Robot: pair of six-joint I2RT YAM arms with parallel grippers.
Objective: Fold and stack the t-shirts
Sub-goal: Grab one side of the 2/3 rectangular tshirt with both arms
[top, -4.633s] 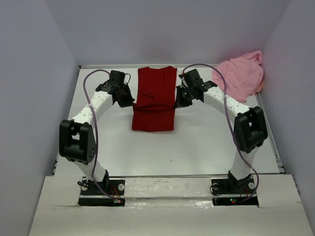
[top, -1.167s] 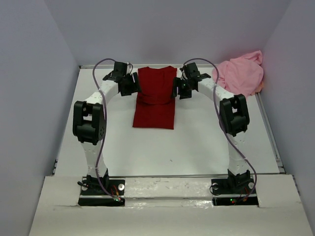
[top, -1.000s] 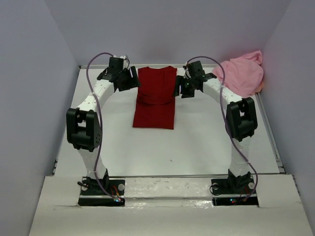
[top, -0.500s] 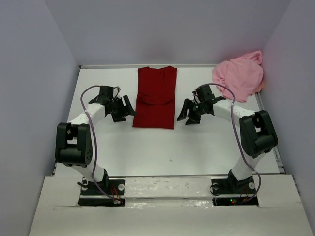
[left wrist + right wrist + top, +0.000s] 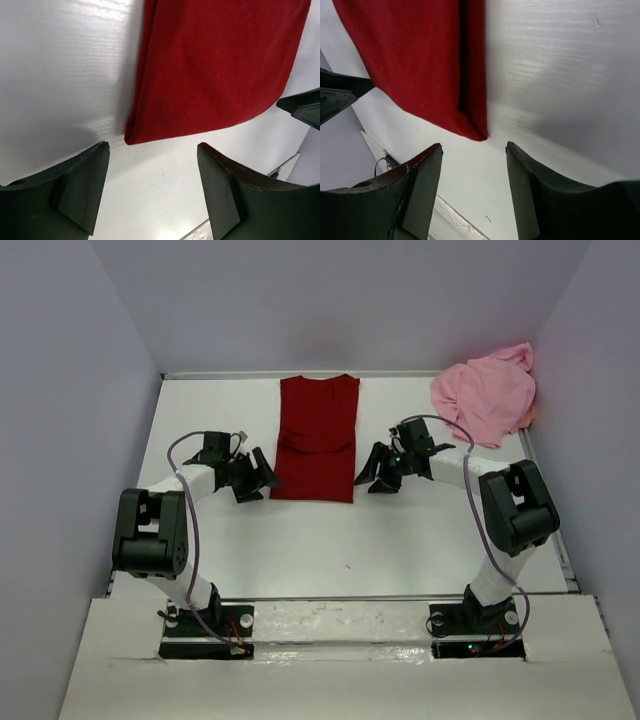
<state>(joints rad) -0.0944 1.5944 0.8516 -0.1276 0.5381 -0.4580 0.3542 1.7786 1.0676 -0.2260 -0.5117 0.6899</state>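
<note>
Left gripper (image 5: 262, 478) sits at centre-left of the overhead frame, low over the white table (image 5: 400, 540), with its jaws spread wide and nothing between them. Its wrist camera shows only bare tabletop in the gap. The lower left corner of the dark red t-shirt (image 5: 315, 445) lies just beyond the fingertips, apart from both. Right gripper (image 5: 372, 478) mirrors it at centre-right of the overhead frame, jaws likewise wide and empty. In its wrist view the shirt's lower right corner points down toward the middle of the frame and stops just short of the space between the two dark fingers (image 5: 420, 200). Whether any fingertip brushes the table I cannot tell from these angles.

The dark red t-shirt lies flat as a long, narrow strip in the upper middle of the overhead frame, running from the table's far edge down toward the centre. Its sleeves are tucked in, so both long sides run straight. A crosswise crease shows about halfway along it. In the wrist views the long edges are doubled — a rounded fold on the left-hand side, and a dark seam between layers on the right-hand side. Each wrist view also catches a black tip of the opposite gripper at the frame's edge, across the cloth.

The light pink t-shirt (image 5: 485, 395) is a crumpled heap in the upper right of the overhead frame, bunched against the right wall at the table's far corner — well apart from the red shirt and from both grippers.
</note>
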